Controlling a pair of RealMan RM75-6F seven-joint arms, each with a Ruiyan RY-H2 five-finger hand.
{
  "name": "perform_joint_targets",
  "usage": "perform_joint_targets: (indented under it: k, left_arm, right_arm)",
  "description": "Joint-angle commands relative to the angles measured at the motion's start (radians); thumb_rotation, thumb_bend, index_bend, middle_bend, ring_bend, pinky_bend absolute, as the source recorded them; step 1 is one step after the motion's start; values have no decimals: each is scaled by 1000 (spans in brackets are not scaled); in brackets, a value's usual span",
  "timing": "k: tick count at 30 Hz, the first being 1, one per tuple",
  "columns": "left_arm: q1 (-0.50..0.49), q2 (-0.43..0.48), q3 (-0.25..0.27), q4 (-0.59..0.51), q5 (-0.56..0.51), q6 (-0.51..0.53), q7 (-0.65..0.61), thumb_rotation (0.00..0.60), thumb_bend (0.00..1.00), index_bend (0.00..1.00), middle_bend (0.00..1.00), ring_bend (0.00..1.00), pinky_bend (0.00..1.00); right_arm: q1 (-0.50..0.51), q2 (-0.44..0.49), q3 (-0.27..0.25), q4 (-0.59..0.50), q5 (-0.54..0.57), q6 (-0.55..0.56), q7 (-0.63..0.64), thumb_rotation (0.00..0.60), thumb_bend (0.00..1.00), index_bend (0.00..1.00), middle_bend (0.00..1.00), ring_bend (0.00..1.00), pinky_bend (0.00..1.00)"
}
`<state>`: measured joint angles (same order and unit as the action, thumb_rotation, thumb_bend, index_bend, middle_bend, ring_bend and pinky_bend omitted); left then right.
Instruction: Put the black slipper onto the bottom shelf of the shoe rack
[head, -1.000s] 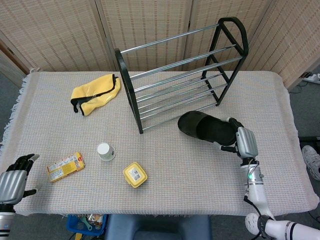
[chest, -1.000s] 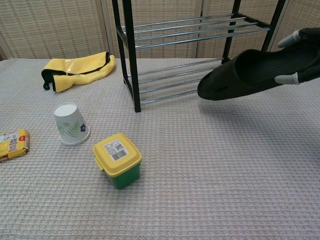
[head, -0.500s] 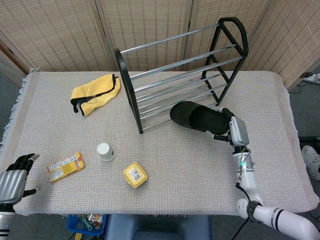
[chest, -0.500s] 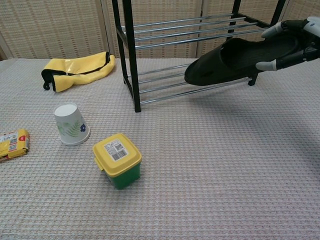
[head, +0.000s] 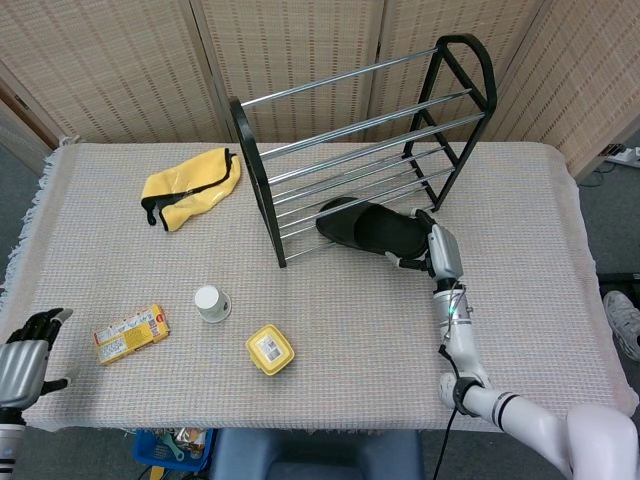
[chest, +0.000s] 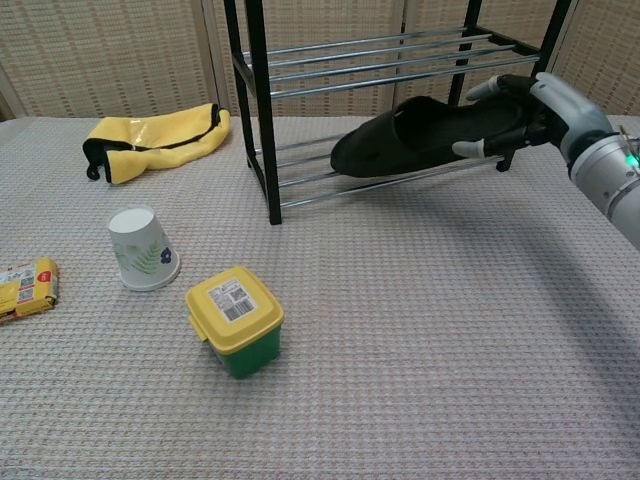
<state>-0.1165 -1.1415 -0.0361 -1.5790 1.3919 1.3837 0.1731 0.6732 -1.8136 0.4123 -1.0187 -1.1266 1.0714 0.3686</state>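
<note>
The black slipper (head: 365, 227) (chest: 415, 135) is held by its heel in my right hand (head: 432, 248) (chest: 523, 108). Its toe reaches in between the low rails of the black shoe rack (head: 355, 140) (chest: 262, 110), just over the bottom shelf's front bars. Whether the sole rests on the bars I cannot tell. My left hand (head: 25, 355) hangs at the table's near left corner with its fingers apart and nothing in it; the chest view does not show it.
A yellow cloth (head: 190, 186) (chest: 155, 141) lies left of the rack. In front of it stand a white paper cup (head: 211, 303) (chest: 141, 248) and a yellow-lidded green tub (head: 270, 349) (chest: 235, 319). A yellow snack pack (head: 131, 333) (chest: 25, 287) lies near the left hand.
My right hand has carried the slipper left and toward the rack, from the open table in front of it to between the rack's lowest rails. The left hand has barely moved.
</note>
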Motion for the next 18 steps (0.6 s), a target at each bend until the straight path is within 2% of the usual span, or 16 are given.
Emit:
perform_joint_targets:
  k: [1,18]
  left_arm:
    - [-2,2,-1,-3,-1,-3,2,600,200,168,164,152,319]
    - [-17,2,-5,-1,-21,-31,7,600,200,168,164,152,318]
  right_arm:
    - [40,-59,16,100,-3,-32,52,600,326,264,473,311,393]
    - [170,-169,88,454,35,-190,220,600,325,265,459,311,393]
